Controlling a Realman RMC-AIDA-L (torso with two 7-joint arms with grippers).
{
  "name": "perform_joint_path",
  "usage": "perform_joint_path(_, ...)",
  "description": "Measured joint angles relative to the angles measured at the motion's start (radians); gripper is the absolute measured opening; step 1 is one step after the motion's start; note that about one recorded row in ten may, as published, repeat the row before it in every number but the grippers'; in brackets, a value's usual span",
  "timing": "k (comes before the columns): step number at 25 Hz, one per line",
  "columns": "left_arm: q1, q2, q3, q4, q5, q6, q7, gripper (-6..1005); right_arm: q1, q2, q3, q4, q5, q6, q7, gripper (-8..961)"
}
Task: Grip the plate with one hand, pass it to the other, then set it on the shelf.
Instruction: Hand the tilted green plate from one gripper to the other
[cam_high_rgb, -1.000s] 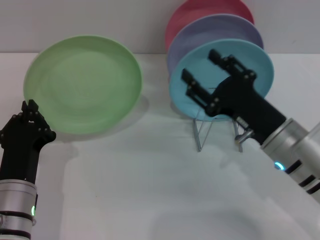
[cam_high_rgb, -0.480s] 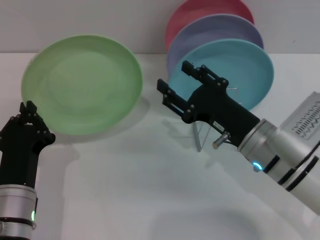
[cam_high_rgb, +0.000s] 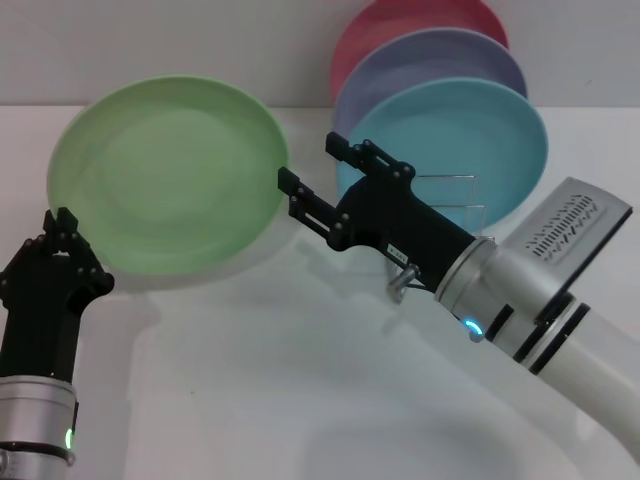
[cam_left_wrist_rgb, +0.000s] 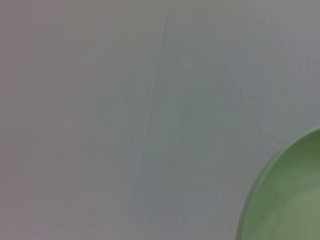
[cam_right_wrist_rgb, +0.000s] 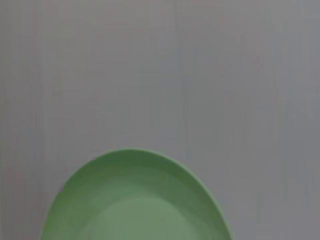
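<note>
The left gripper (cam_high_rgb: 60, 228) pinches the lower left rim of the green plate (cam_high_rgb: 168, 172), holding it tilted up off the white table (cam_high_rgb: 300, 400) with its face toward the robot. To the right, the right gripper (cam_high_rgb: 312, 180) has its fingers spread wide, and their tips are just beside the plate's right rim, apparently not yet touching. For a clean handover, I judge the right fingers should straddle that rim squarely, one on each face, and close firmly before the left gripper lets go. Farther right, the wire shelf (cam_high_rgb: 455, 195) already carries a turquoise plate (cam_high_rgb: 470, 130), a lavender plate (cam_high_rgb: 430, 60) and a pink plate (cam_high_rgb: 400, 25). The right arm hides most of the shelf, so a free slot cannot be made out. Both wrist views show only part of the green plate against a plain wall.
</note>
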Motion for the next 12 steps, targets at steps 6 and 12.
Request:
perform_joint_path(6, 0.002, 0.0, 0.009, -0.002, -0.005, 0.0, 0.0, 31, 0.042, 0.009, 0.0, -0.04, 0.005, 0.029, 0.021, 691)
perform_joint_path(12, 0.007, 0.0, 0.015, -0.002, -0.006, 0.0, 0.0, 31, 0.068, 0.011, 0.0, -0.067, 0.006, 0.032, 0.042, 689)
